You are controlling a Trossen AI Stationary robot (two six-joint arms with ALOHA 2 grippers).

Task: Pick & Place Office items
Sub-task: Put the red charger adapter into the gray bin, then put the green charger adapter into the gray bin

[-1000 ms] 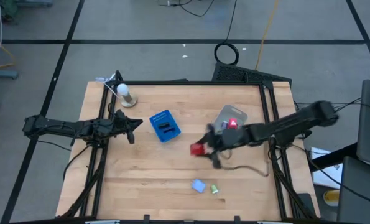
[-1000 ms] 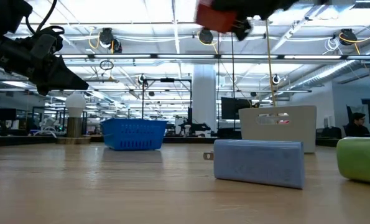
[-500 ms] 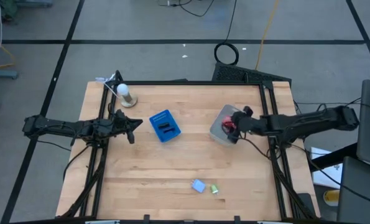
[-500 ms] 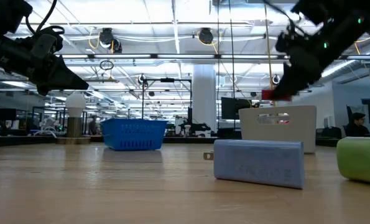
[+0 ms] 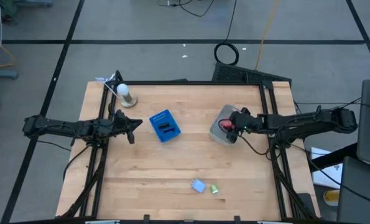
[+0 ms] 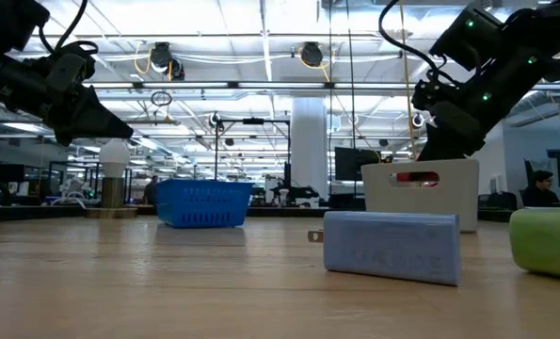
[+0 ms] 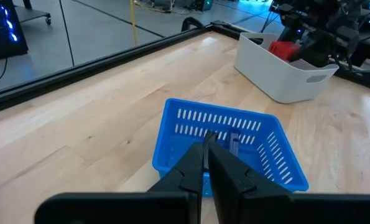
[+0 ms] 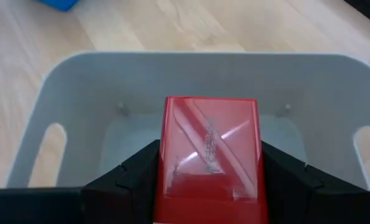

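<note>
Over the clear tub [image 5: 222, 124] near the tabletop's right edge, right hand [image 8: 209, 163] grips the red block [image 8: 210, 148]; releasing off-center could clip the rim and bounce it out.

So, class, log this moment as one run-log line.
right gripper: holds red block over clear tub | left gripper: shut, waiting by blue tray

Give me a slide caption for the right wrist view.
Right gripper holds a red block over the pale plastic tub.
</note>
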